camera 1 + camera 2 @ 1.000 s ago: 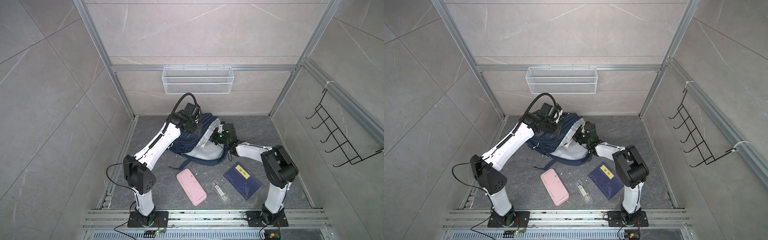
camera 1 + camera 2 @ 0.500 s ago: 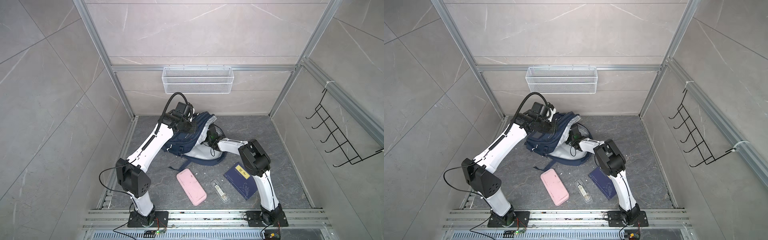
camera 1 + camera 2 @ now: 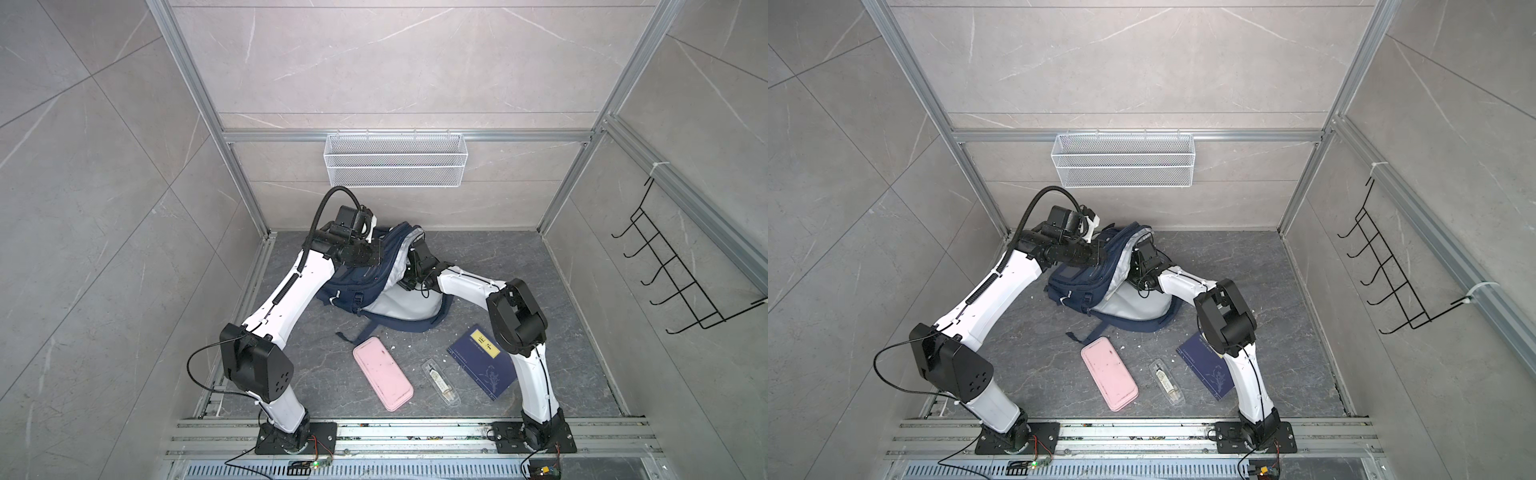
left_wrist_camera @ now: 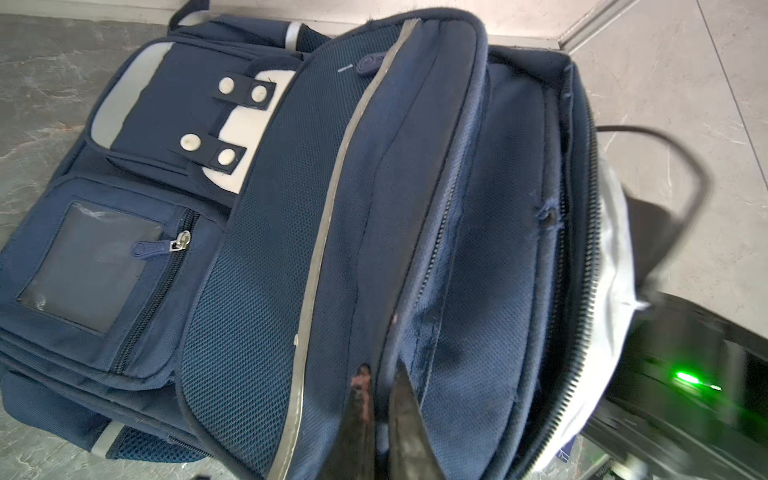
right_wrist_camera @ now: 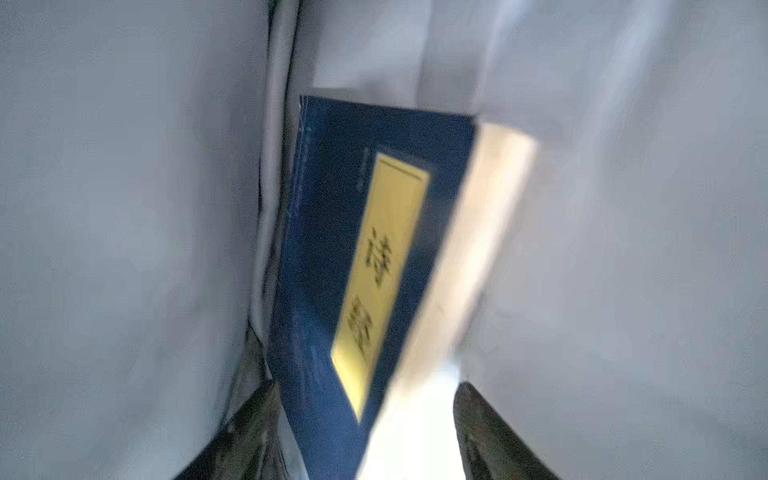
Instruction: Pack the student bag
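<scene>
A pink case (image 3: 383, 373), a clear packet (image 3: 440, 382) and a navy book (image 3: 482, 365) with a yellow label lie side by side on the grey floor (image 3: 324, 374). A white wire basket (image 3: 395, 166) hangs on the back wall, a black hook rack (image 3: 681, 270) on the side.

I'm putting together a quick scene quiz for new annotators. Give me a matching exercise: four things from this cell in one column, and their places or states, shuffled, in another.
Things:
1. student bag
2. pink case
3. wire basket
4. hook rack

Places or states:
A. hung on the right side wall
B. open, grey lining showing
C. flat on the floor beside the clear case
D. hung on the back wall

Pairs: 1-B; 2-C; 3-D; 4-A
</scene>
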